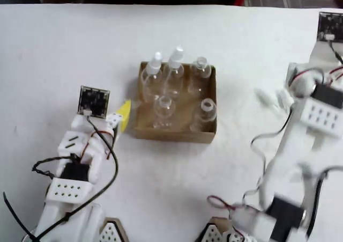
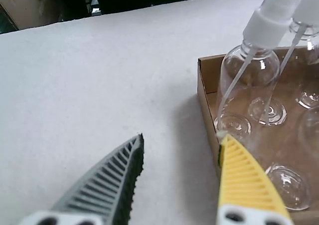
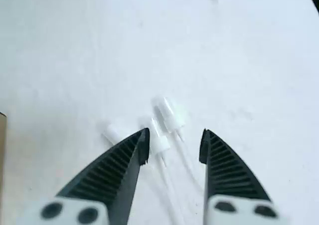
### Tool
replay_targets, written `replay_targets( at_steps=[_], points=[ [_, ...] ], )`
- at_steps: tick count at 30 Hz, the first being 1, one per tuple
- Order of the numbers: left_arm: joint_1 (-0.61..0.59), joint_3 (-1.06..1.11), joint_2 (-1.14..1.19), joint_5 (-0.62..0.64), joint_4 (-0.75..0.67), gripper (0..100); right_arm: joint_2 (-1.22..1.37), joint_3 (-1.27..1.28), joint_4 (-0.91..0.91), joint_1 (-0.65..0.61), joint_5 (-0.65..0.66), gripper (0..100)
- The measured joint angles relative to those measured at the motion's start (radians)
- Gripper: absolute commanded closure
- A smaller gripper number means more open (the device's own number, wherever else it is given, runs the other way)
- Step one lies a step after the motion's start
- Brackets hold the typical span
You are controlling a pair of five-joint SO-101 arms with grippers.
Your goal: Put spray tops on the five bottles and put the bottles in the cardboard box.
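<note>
Right gripper [image 3: 174,135] spread over loose spray tops [image 3: 167,116], for pickup (three bottles [image 1: 163,110] uncapped); left gripper [image 2: 182,136] released at cardboard box [image 2: 205,85] wall, probably steadying.

robotics lab: white table [image 1: 53,49], bare cam board [image 1: 94,101]

Five bottles [image 1: 163,110], three loose spray tops [image 3: 169,112], one cardboard box [image 1: 174,136]

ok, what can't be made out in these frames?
- Count of loose white plastic spray tops: right wrist view, they overlap and fade into the white table.
- Whether the left arm's yellow finger touches the brown cardboard box: left wrist view, the finger covers that wall.
- Heads of fitted spray tops on two clear plastic bottles: cut off by left wrist view's edge.
</note>
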Motion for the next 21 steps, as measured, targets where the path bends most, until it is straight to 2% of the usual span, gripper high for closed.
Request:
replay_targets(
  at_steps=[7,17,21],
  points=[
    [0.0,0.0,0.0,0.0,0.0,77,0.362,-0.201,0.0,0.003,0.189,85.4],
    [0.0,0.0,0.0,0.0,0.0,77,0.787,-0.598,0.0,0.025,0.221,85.4],
    [0.0,0.0,0.0,0.0,0.0,77,0.919,-0.726,0.032,0.023,0.285,85.4]
  ],
)
